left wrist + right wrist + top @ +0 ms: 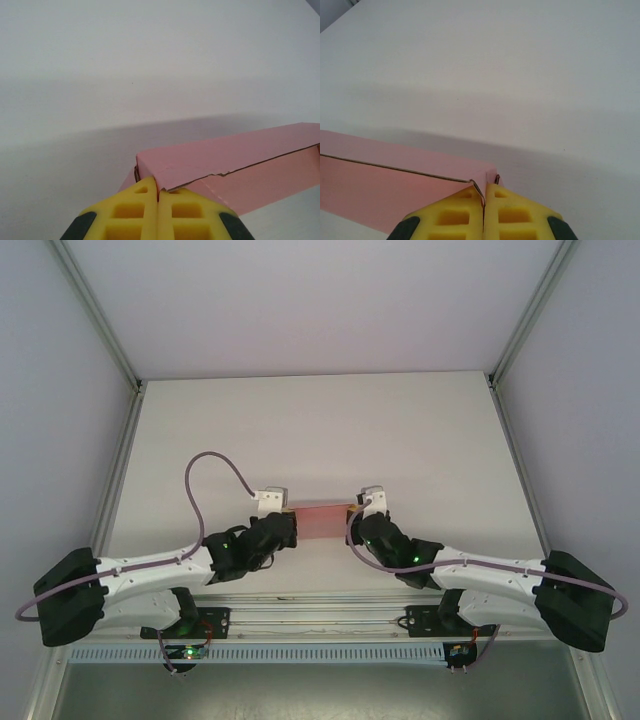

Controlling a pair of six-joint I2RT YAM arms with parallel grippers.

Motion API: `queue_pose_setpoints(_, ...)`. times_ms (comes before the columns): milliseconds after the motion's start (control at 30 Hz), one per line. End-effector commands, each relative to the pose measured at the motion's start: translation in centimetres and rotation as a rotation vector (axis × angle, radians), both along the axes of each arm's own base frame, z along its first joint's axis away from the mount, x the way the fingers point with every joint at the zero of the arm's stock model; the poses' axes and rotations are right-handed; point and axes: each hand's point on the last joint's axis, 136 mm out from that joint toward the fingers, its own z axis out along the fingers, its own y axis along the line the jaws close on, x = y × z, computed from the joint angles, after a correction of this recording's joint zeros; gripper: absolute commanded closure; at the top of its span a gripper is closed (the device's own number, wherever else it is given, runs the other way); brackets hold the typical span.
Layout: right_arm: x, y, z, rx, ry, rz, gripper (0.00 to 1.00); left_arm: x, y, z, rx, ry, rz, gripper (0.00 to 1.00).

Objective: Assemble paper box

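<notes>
The pink paper box [322, 521] is held above the white table between my two grippers as a partly folded long shape. My left gripper [293, 523] is at its left end. In the left wrist view the yellow fingers [140, 210] are pressed together, pinching the near left corner of the paper box [225, 160], whose top panel has a rough edge. My right gripper [352, 523] is at its right end. There the gripper [484, 192] is shut on the card edge at the right corner of the paper box [395, 185].
The white table [320, 430] stretches beyond the box to the back wall. Metal frame posts [130, 440] run along both sides. A purple cable [215, 465] loops above the left arm.
</notes>
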Motion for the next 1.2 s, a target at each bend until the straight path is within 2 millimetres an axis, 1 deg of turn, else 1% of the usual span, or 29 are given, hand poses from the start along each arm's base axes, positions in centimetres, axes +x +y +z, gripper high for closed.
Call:
queue_pose_setpoints(0,-4.7,-0.4,-6.5,-0.162,0.196,0.188,1.00,-6.5,1.4,-9.0,0.197,0.287,-0.160,1.00)
queue_pose_setpoints(67,-4.9,-0.3,-6.5,-0.155,0.202,0.193,0.97,-6.4,1.7,-9.4,0.207,0.281,-0.147,1.00)
queue_pose_setpoints(167,-5.1,0.3,-6.0,-0.128,0.219,0.209,0.83,-6.2,2.0,-9.3,0.204,0.268,-0.128,1.00)
queue_pose_setpoints(233,-5.3,0.7,-5.5,-0.114,0.227,0.227,0.68,-6.1,1.6,-8.7,0.185,0.249,-0.141,1.00)
queue_pose_setpoints(300,-5.7,1.3,-4.8,-0.102,0.237,0.265,0.59,-5.8,1.8,-8.1,0.187,0.234,-0.133,1.00)
queue_pose_setpoints(400,-6.0,1.1,-3.7,-0.119,0.235,0.288,0.39,-5.7,1.9,-7.6,0.178,0.220,-0.129,1.00)
queue_pose_setpoints(433,-6.0,0.9,-3.3,-0.114,0.226,0.283,0.32,-5.7,1.8,-7.5,0.176,0.217,-0.131,1.00)
queue_pose_setpoints(467,-5.8,0.8,-2.8,-0.097,0.213,0.268,0.21,-5.7,1.7,-7.3,0.170,0.213,-0.132,1.00)
queue_pose_setpoints(533,-5.5,0.6,-1.7,-0.048,0.194,0.241,0.16,-5.6,1.5,-7.3,0.165,0.209,-0.138,1.00)
queue_pose_setpoints(600,-5.3,0.6,-0.5,0.007,0.171,0.236,0.06,-5.5,1.5,-7.4,0.170,0.208,-0.135,1.00)
queue_pose_setpoints(633,-5.1,0.5,0.1,0.027,0.157,0.228,0.02,-5.5,1.5,-7.5,0.174,0.208,-0.135,1.00)
queue_pose_setpoints(733,-3.8,-0.6,2.2,0.076,0.112,0.148,0.02,-5.4,1.3,-7.7,0.195,0.211,-0.138,1.00)
queue_pose_setpoints(800,-2.7,-1.7,3.2,0.096,0.100,0.075,0.02,-5.3,1.2,-7.7,0.212,0.216,-0.143,1.00)
queue_pose_setpoints(867,-1.7,-2.8,3.8,0.111,0.099,0.007,0.02,-5.3,1.1,-7.7,0.216,0.215,-0.146,1.00)
queue_pose_setpoints(933,-0.8,-3.7,4.0,0.122,0.111,-0.043,0.02,-5.2,0.9,-7.5,0.218,0.210,-0.154,1.00)
queue_pose_setpoints(1000,-0.2,-4.2,3.7,0.127,0.139,-0.076,0.02,-5.2,0.8,-7.4,0.219,0.206,-0.159,1.00)
queue_pose_setpoints(1167,1.1,-5.4,1.8,0.155,0.249,-0.137,0.02,-5.2,0.9,-7.1,0.220,0.195,-0.161,1.00)
